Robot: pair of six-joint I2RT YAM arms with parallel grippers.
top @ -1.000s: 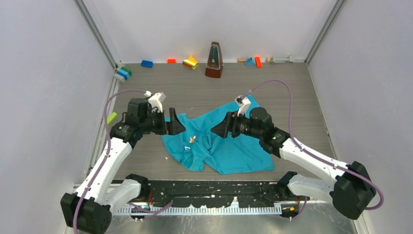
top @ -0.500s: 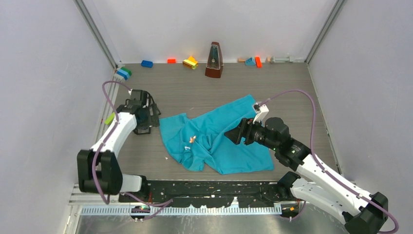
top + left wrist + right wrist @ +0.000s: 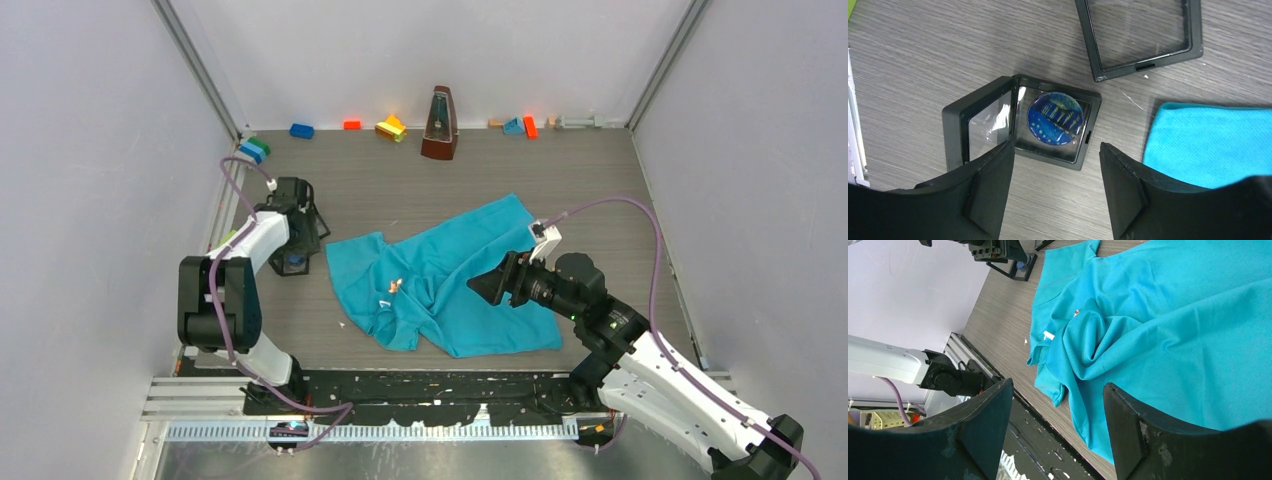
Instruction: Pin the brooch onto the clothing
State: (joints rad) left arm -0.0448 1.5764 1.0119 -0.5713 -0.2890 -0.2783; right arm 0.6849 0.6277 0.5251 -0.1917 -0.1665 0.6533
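The shirt [image 3: 450,280] is teal-blue and short-sleeved. It lies rumpled and folded over itself mid-table [image 3: 400,190], toward the near edge, with its small white label [image 3: 386,303] showing. The brooch [image 3: 1055,118], a round blue disc with gold marks, sits face up in an open black case [image 3: 954,140] near the left edge, close to the shirt.

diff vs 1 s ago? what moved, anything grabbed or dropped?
The left end effector swung off the clothing, out to the left; it now hangs open over the brooch in its open black case, nothing held. The right end effector backed away to the right, open and empty. The clothing and the metronome did not move.
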